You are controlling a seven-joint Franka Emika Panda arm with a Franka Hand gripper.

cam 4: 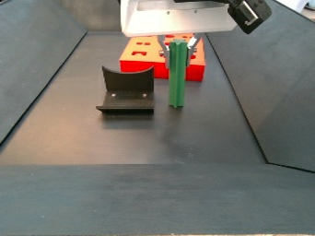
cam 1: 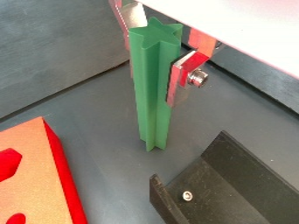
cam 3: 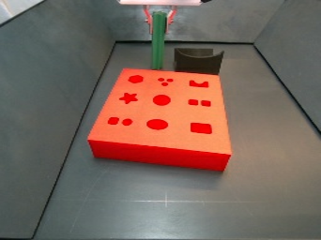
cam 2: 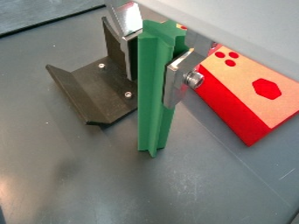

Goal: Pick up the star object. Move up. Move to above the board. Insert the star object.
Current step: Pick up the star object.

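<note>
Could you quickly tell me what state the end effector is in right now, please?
End effector: closed on the upright star object, beside the fixture.

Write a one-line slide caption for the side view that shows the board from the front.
Gripper jaws closed on the upright green star object, behind the red board, beside the dark fixture.

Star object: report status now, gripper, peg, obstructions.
Gripper shut on star object, peg upright, beside the fixture. Board apart, not yet reached. Lower end at or near the floor, contact unclear.

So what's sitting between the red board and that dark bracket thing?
The green star object, upright in the gripper, stands between the board and fixture in a wrist view.
</note>
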